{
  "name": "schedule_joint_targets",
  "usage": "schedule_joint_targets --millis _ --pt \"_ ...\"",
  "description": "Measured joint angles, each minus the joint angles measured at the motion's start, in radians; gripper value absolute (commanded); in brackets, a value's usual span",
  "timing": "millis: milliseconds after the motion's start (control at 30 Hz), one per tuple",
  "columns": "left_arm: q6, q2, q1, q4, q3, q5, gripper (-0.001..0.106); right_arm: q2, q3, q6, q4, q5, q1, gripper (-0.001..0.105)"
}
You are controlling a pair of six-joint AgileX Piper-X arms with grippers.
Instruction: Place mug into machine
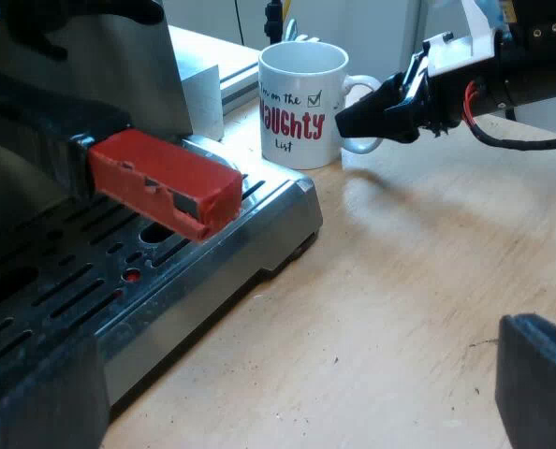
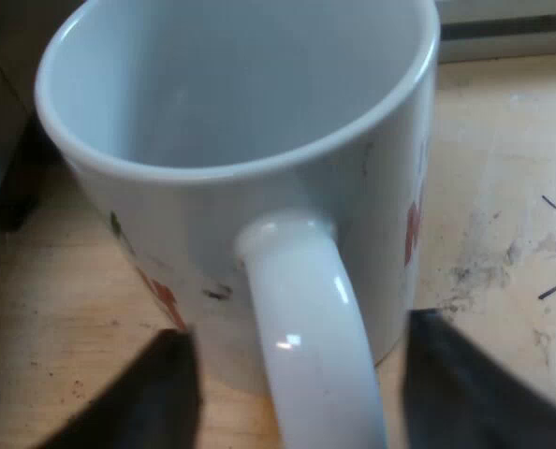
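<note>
While my right gripper [image 2: 301,388] straddles its handle [image 2: 306,318], black fingers [image 2: 161,398] spread and unclamped, the white ceramic mug with red lettering [image 1: 301,103] stands on the pale wooden table [image 1: 400,309] just beside the slotted steel drip tray [image 1: 212,253] of the espresso machine [image 1: 91,65]. Gripping, lifting and setting it there remain, I judge. The right wrist view shows its empty inside; the left adds the tray and my released, empty left gripper [image 1: 287,388].
</note>
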Motion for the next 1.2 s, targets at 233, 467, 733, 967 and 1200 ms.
schedule_joint_targets --millis 233,467,733,967,1200 --pt "0.0 0.0 0.0 0.0 0.0 0.0 0.085 -0.026 0.0 -0.001 0.034 0.003 0.0 0.0" --pt "0.0 0.0 0.0 0.002 0.007 0.0 0.085 -0.286 0.005 -0.057 0.326 -0.001 0.0 0.0" --pt "0.009 0.0 0.0 0.002 0.026 -0.233 0.085 -0.727 0.003 -0.124 0.719 0.008 0.0 0.0" --pt "0.009 0.001 0.0 -0.052 0.068 -0.298 0.085 -1.036 -0.072 -0.126 1.122 -0.022 0.043 0.0" --pt "0.009 0.005 0.0 -0.163 0.116 -0.299 0.085 -1.14 -0.118 -0.115 1.268 -0.022 0.159 0.0"
